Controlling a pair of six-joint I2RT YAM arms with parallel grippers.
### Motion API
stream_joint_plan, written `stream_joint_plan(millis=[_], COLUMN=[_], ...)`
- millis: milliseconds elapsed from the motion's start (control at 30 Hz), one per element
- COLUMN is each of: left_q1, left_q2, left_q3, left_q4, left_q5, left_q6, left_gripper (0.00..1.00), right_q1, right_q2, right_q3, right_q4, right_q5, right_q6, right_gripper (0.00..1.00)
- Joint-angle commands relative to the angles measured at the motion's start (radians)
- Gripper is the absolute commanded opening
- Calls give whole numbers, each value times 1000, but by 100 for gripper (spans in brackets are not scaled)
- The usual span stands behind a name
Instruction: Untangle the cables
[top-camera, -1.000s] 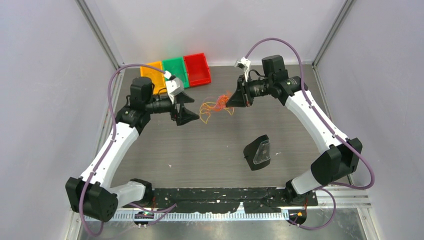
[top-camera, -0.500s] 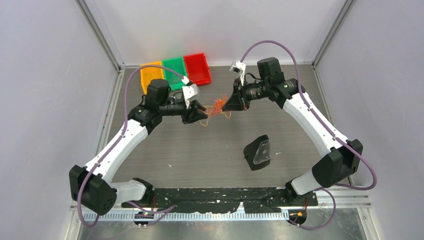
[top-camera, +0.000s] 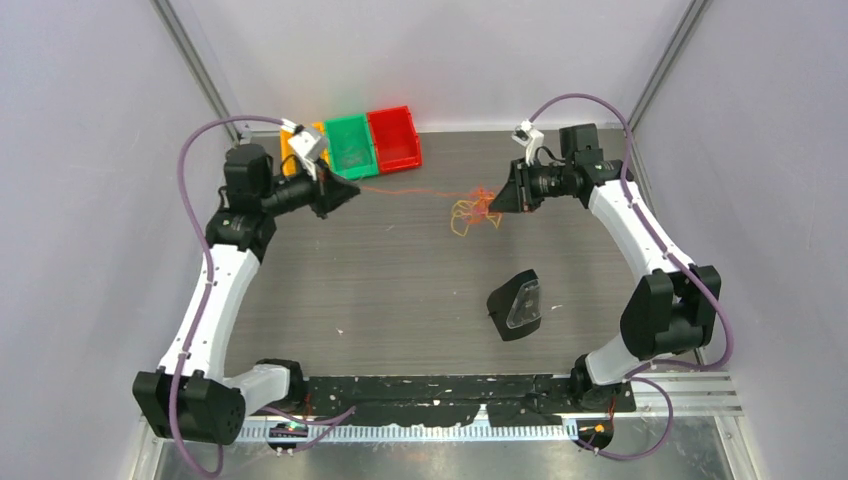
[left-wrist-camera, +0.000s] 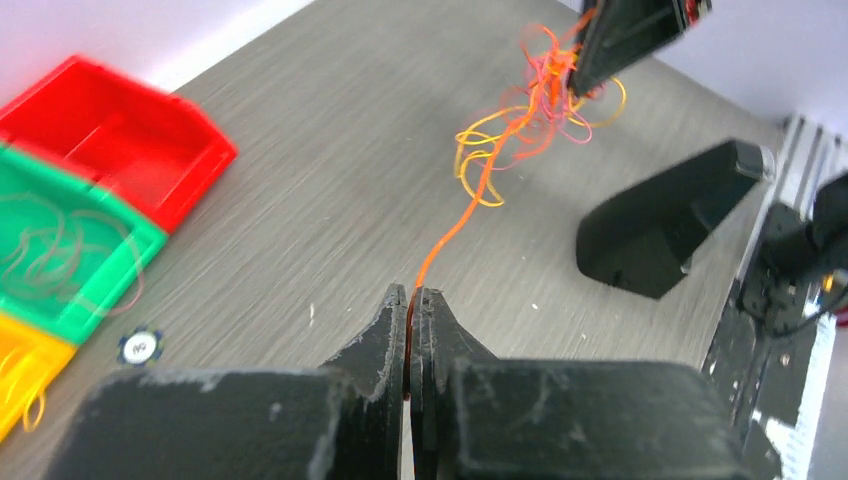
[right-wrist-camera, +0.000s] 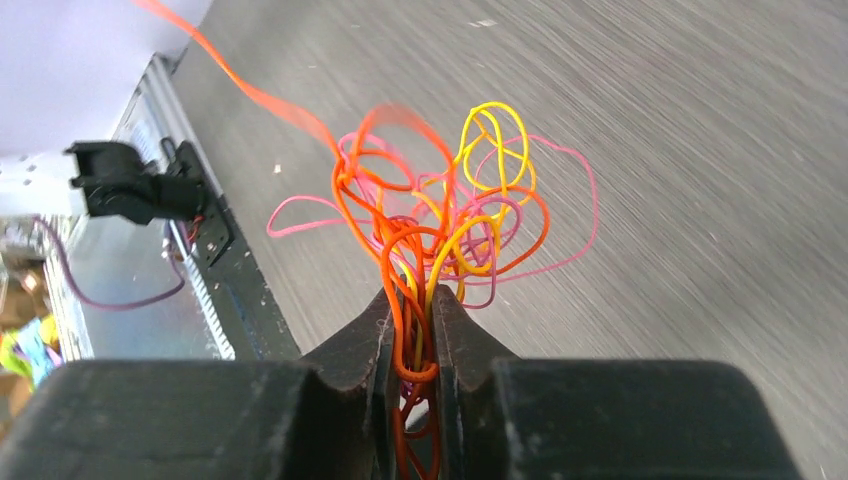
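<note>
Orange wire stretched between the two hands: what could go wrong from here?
1. The thin orange wire runs straight from the shut left hand into the tangled bunch of thin coloured wires; more pull may tighten a knot or snap it.
2. The right hand pinches several loops at once, so the whole bunch could slip out and drag along.

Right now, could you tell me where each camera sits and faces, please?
Top external: overhead, near side, facing down at the table; left arm, right arm.
Left wrist: on the left arm, facing the tangle; left gripper shut on an orange cable.
Right wrist: on the right arm, facing the table; right gripper shut on the tangle.
Shared: both wrist views show the orange cable.
</note>
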Motion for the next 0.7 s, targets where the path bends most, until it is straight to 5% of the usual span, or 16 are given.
stream_joint_plan(millis=[0,267,667], left_q1=[130,394,572], left_q2=[-11,44,69], left_q3=[61,156,249], left_q4=[21,30,50], left_q5=[21,30,-86], left_q6=[-144,-211,-187], left_gripper=[0,0,0], right_q1=[-71,-139,-202], right_q2=[31,114,186], right_q3=[-30,-38,-55], right_q4=[1,-97,-143], right_q5=[67,251,372], right_q6=[4,-151,-246], right_gripper=[20,19,27])
